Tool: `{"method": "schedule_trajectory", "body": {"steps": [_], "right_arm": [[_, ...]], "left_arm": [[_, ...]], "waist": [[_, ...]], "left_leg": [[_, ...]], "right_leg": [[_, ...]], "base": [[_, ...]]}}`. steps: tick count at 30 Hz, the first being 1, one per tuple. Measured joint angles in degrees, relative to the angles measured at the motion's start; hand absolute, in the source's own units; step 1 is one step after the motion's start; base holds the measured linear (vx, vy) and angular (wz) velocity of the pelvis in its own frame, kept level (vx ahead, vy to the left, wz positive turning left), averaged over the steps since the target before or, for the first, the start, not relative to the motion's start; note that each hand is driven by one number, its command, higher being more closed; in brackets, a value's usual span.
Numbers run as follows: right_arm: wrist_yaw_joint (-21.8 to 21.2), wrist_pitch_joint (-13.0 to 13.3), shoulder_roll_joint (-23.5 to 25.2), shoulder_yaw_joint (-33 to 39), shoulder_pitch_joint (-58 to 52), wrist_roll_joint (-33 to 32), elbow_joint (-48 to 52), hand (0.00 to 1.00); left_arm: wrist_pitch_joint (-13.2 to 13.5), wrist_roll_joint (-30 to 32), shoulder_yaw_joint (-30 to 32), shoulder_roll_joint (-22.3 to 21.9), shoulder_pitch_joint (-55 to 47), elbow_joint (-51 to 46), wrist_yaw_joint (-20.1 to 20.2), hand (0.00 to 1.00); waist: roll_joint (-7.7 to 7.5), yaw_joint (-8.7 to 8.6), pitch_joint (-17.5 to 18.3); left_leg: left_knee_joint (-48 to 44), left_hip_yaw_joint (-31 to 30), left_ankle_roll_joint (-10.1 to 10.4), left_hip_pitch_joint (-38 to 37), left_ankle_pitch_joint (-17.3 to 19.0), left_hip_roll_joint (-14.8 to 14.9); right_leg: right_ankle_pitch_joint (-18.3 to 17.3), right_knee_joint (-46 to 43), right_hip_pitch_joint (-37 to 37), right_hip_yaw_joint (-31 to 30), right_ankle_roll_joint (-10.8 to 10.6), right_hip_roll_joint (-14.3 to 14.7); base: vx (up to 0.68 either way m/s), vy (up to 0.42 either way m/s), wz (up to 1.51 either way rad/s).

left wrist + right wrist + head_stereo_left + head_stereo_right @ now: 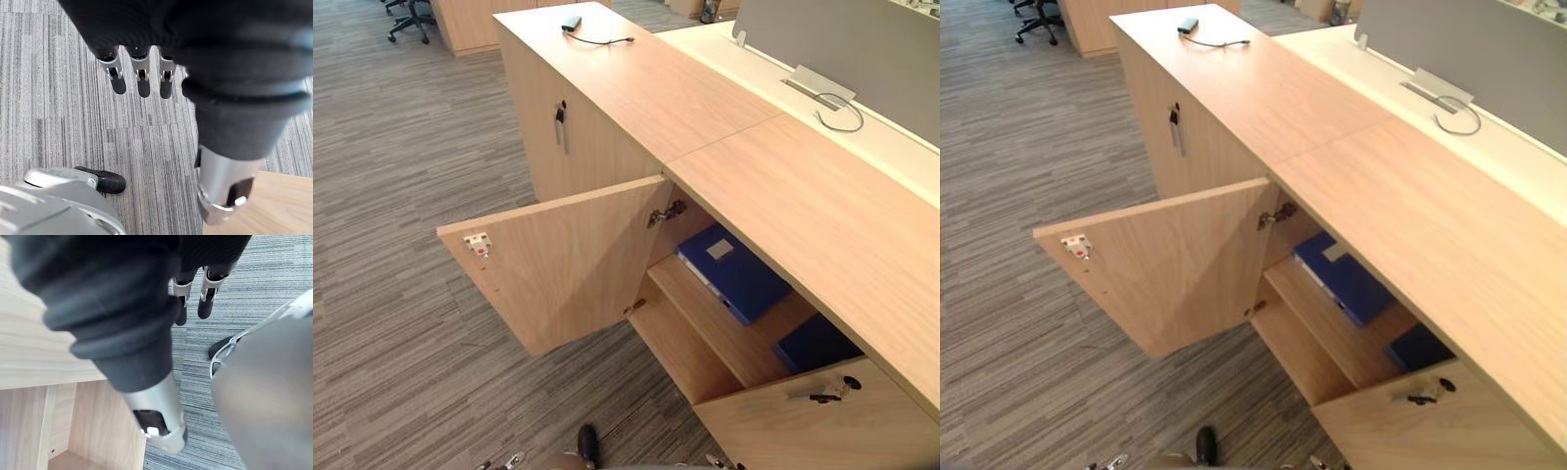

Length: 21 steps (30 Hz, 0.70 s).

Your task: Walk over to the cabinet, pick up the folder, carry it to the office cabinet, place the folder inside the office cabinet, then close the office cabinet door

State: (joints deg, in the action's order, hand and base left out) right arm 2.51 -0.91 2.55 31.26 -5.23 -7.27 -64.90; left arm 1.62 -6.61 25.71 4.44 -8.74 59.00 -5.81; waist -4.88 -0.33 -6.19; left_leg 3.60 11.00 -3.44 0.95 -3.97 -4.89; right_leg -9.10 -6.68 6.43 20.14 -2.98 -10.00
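My left hand hangs down at my side, fingers straight and loose, holding nothing, with just grey carpet under it. My right hand hangs the same way, loose and empty, close by the front of the office cabinet. The blue folder is in neither hand. It lies flat on the shelf inside the cabinet, ahead of me and a bit to my right, its long side running from the back toward the front. Another blue thing sits farther right, half hidden. So I think the job left is the door. It stands wide open, swung out to my left, its hinge on the side near the folder and its free edge far out over the carpet. My left hand is nearer that edge — I think it should push the door to the right to shut it.
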Motion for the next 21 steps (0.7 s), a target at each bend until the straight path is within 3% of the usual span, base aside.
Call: {"method": "schedule_trajectory", "body": {"steps": [8, 10, 11, 13, 14, 16, 17, 18, 20, 21], "right_arm": [[0.0, -0.1, -0.7, -1.6, 1.5, 1.3, -0.8, 0.00], [0.0, -0.1, -1.0, -1.6, 2.3, 1.7, -1.2, 0.00], [-0.1, -0.1, -1.3, -1.6, 2.7, 1.7, -1.3, 0.00], [-0.1, -0.1, -1.7, -1.2, 2.9, 1.8, -1.4, 0.00], [0.0, -0.2, -2.1, -0.6, 2.9, 1.7, -1.4, 0.00], [0.0, -0.3, -3.1, 1.0, 2.7, 1.7, -1.1, 0.00], [0.0, -0.3, -3.9, 1.2, 2.6, 1.7, -1.0, 0.00], [0.0, -0.4, -5.6, 1.3, 1.7, 1.7, -1.1, 0.00], [0.1, -0.4, -7.3, 1.5, 1.2, 1.5, -1.3, 0.00], [0.1, -0.4, -7.9, 2.6, 1.3, 1.5, -1.5, 0.00]], "left_arm": [[0.1, 0.0, -1.1, -0.2, 0.6, 1.6, 0.1, 0.00], [0.4, -0.9, -1.8, -0.2, 1.0, 1.6, 0.1, 0.00], [0.5, -1.8, -1.8, -0.1, 2.0, 1.5, 0.2, 0.00], [0.6, -4.0, -1.9, -0.1, 1.8, 1.2, 0.2, 0.00], [0.6, -5.2, -1.6, -0.2, 1.6, 1.2, 0.2, 0.00], [0.6, -6.3, -0.9, -0.2, 0.9, 1.2, 0.2, 0.00], [0.7, -7.0, -0.8, -0.2, 0.8, 1.2, 0.1, 0.00], [1.3, -7.7, -0.8, -0.5, 0.9, 1.2, 0.0, 0.00], [1.6, -8.3, -0.3, -1.4, 0.8, 1.3, -0.1, 0.00], [1.6, -8.8, 0.5, -2.1, 0.8, 1.3, -0.2, 0.00]], "waist": [[1.24, -0.04, 0.7], [1.47, -0.36, 0.2], [1.65, -0.14, -1.1], [1.57, -0.06, -2.1], [1.38, -0.08, -2.5], [1.40, -0.13, -2.6], [1.56, -0.60, -2.6], [2.57, -1.48, -2.1], [4.22, -1.76, -1.4], [5.45, -1.94, -0.7]], "left_leg": [[1.3, -2.1, 0.8, -1.2, -1.8, 0.5], [-2.7, -2.2, 1.7, 1.0, -0.4, 0.7], [-8.4, -1.7, 3.3, 3.6, 1.5, 1.3], [-14.2, -0.4, 4.6, 5.6, 3.8, 2.4], [-20.2, 1.4, 3.9, 6.7, 8.7, 4.6], [-29.1, 0.9, 4.4, 8.1, 13.3, 9.7], [-30.3, -0.6, 5.4, 8.1, 14.1, 12.0], [-29.4, -5.9, 6.7, 8.4, 14.2, 15.6], [-24.6, -11.8, 8.8, 7.8, 11.5, 19.3], [-20.0, -14.6, 14.2, 6.2, 10.6, 19.6]], "right_leg": [[-0.1, 1.8, 2.5, 1.5, -0.6, 1.1], [-0.2, 1.4, 2.5, 2.2, -0.7, 0.7], [-0.2, 0.2, 2.4, 2.9, -0.7, 0.3], [-0.1, -1.2, 2.4, 2.6, -0.7, -0.1], [-0.2, -1.2, 2.4, 2.1, -0.7, -0.2], [-0.1, -1.6, 1.9, 1.7, -0.9, -1.3], [0.1, -2.1, 1.5, 1.3, -1.5, -2.1], [0.5, -3.1, 0.0, 0.8, -2.5, -2.9], [1.3, -4.9, -2.9, -0.2, -4.3, -3.8], [1.8, -5.3, -4.3, -0.3, -5.5, -4.4]], "base": [[0.01, -0.094, 0.15], [-0.05, -0.062, 0.21], [-0.07, -0.051, 0.16], [-0.13, -0.030, -0.17], [-0.12, -0.019, -0.53], [-0.03, -0.006, -0.51], [0.01, 0.119, -0.16], [0.02, 0.282, -0.04], [0.06, 0.449, -0.04], [0.07, 0.409, -0.01]]}}
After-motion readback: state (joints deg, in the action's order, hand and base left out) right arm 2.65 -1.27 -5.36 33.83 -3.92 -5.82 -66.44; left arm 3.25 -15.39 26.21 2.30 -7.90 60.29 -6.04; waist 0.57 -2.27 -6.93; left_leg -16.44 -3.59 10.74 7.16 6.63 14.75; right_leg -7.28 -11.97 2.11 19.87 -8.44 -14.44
